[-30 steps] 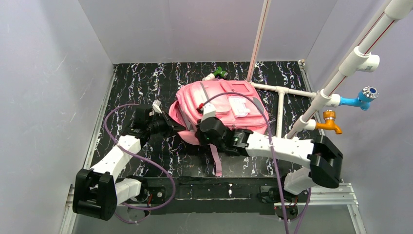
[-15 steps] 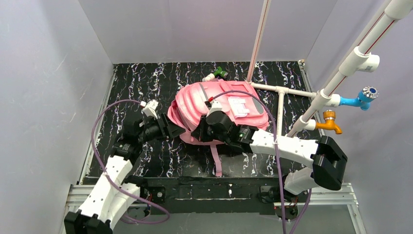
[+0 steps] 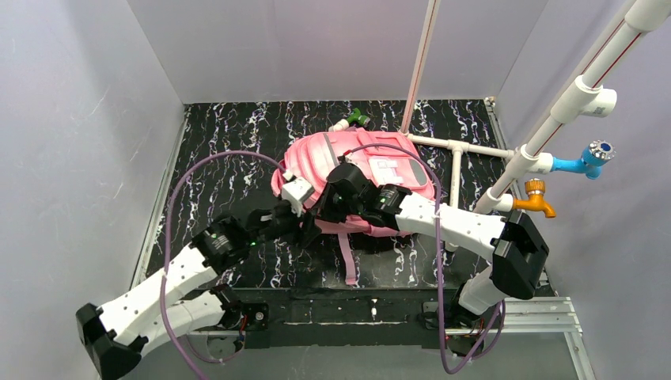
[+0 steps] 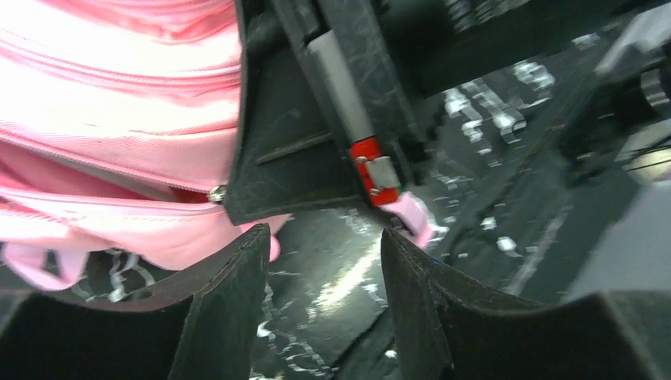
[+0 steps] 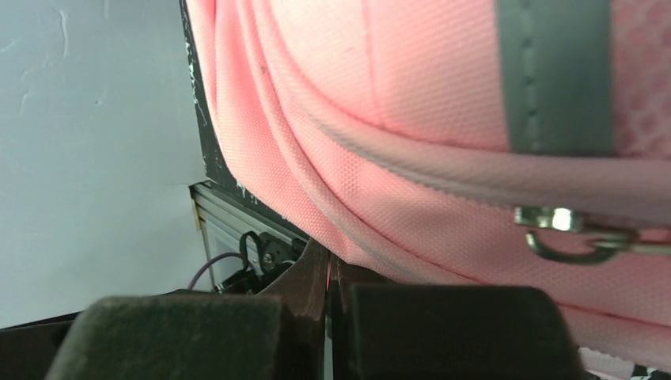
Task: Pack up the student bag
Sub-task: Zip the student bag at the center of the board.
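Pink, soft student bag (image 3: 316, 158) lies mid-tabletop (image 3: 229, 142), nearer the far edge; probably limp and light (best taken by a strap or zipper hem). Beside it the left end effector (image 4: 323, 241) stands spread, and the right end effector (image 5: 328, 273) is pressed together.

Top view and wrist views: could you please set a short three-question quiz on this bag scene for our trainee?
1. True or false: the left pincer is clamped on the bag.
2. Which one is shut? A left pincer; B right pincer; C neither.
3. What colour is the bag's stripe?
Key: 1 false, it stands open, holding nothing; 2 B; 3 grey.
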Robot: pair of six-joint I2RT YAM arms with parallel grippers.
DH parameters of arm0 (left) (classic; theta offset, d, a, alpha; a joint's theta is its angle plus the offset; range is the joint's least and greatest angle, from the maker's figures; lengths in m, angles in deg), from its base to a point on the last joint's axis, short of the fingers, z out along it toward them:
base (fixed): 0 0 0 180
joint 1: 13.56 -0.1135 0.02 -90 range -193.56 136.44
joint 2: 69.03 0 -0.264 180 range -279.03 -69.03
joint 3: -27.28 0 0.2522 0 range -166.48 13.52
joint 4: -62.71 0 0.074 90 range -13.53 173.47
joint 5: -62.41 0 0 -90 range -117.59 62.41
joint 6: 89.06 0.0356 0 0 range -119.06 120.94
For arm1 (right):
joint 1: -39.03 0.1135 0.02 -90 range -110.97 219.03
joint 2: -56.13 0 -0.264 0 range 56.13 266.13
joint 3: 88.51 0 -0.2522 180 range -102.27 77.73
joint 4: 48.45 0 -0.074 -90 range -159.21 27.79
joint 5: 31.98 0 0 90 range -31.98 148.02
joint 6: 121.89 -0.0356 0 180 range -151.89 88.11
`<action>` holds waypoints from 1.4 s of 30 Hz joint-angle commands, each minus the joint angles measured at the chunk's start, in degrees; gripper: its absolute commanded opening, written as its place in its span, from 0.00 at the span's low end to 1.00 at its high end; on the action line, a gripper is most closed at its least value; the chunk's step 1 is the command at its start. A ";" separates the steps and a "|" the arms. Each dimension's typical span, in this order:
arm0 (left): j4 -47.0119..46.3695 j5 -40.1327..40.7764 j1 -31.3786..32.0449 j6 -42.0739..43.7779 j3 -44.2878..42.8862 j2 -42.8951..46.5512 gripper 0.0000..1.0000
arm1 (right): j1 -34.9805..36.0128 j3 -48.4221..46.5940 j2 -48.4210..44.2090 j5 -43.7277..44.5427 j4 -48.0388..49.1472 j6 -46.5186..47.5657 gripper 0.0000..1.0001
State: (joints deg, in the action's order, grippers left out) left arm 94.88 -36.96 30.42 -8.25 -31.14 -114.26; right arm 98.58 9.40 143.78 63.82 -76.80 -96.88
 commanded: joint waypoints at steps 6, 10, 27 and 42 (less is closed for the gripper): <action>-0.30 23.70 6.96 10.54 0.80 -4.63 0.55 | -1.69 -0.86 -3.41 -0.92 2.81 -10.94 0.01; -1.01 27.52 9.02 11.66 -0.23 -7.26 0.53 | -1.89 -0.66 -3.81 -0.54 2.88 -12.17 0.01; -0.18 35.31 13.08 12.06 -1.89 -11.69 0.00 | -2.16 -0.01 -3.74 4.52 -3.89 -5.15 0.31; 3.08 4.89 -0.91 0.80 -1.48 -4.17 0.00 | 0.06 20.71 -19.00 -6.38 16.53 68.44 0.87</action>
State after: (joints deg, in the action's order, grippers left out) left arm 99.30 -19.47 34.07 -3.40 -31.21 -121.52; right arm 96.41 24.72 127.08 60.89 -73.98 -54.24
